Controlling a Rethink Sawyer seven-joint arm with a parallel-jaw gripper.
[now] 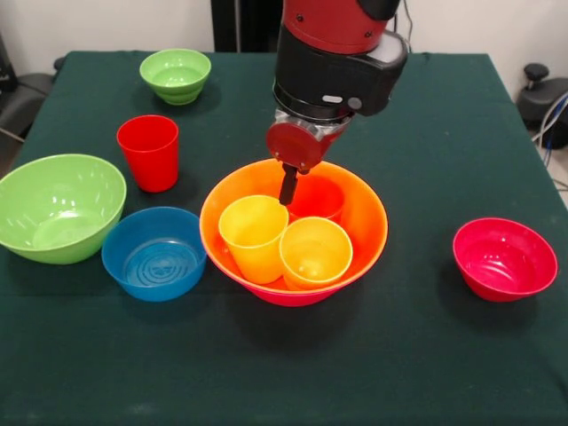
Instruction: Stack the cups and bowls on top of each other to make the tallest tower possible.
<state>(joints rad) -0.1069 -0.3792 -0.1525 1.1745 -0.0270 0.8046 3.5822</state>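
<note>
Dark green cloth over the table (426, 355), pale wall behind, some black gear at both far corners. Front view only. Near the table's middle sits the tower's base: the large orange bowl (364, 222) nested in a pink bowl (297, 297), of which only a thin rim shows underneath. Inside the orange bowl stand three cups close together: two yellow cups (253, 235) (315, 253) toward the near side, touching, and an orange cup (319, 197) behind them, partly hidden. They stand side by side rather than nested, so they add no height yet. The gripper (288, 185) hangs down into the bowl just above the gap between the left yellow cup and the orange cup; only one dark finger shows, so whether it is apart or together cannot be told, and nothing is visibly held. Toward the left edge: red cup (148, 151) upright, large green bowl (58, 209), blue bowl (153, 253) touching it. Small green bowl (176, 75) near the far edge. Small red bowl (504, 259) alone toward the right edge. Judgement: the loose pieces are spread apart for easy reach; most of the stacking is undone.
</note>
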